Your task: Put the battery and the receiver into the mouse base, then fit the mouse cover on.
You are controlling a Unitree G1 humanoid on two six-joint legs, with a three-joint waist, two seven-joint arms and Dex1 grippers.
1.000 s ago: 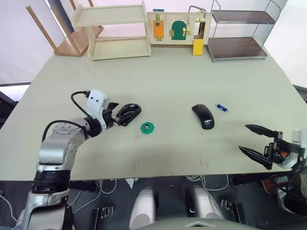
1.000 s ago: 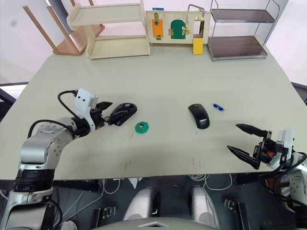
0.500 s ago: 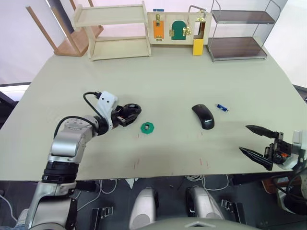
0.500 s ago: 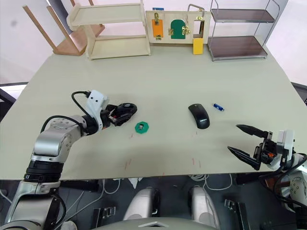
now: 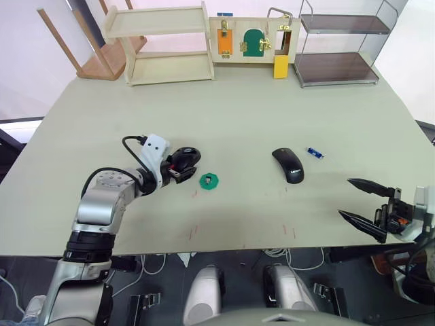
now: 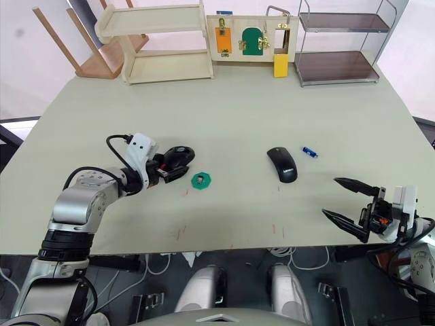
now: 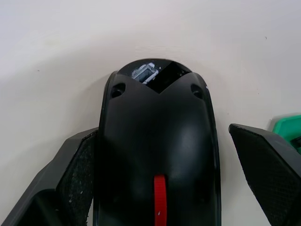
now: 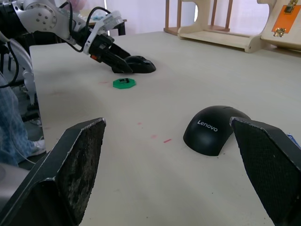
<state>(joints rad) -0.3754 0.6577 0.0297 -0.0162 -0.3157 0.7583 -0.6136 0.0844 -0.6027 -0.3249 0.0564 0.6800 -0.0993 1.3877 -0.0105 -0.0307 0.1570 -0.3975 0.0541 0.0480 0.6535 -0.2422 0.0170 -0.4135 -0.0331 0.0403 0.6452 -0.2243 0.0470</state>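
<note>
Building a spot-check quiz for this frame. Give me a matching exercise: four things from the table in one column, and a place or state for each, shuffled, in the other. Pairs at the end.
Things
1. mouse base
2. mouse cover
3. battery
4. green disc

Places or states
A. lying alone to the right of the cover
B. between the left gripper's open fingers
C. mid-table, apart from both grippers
D. just right of the base, with a small dark piece on it

Pairs: 1-B, 2-C, 3-A, 4-D
</note>
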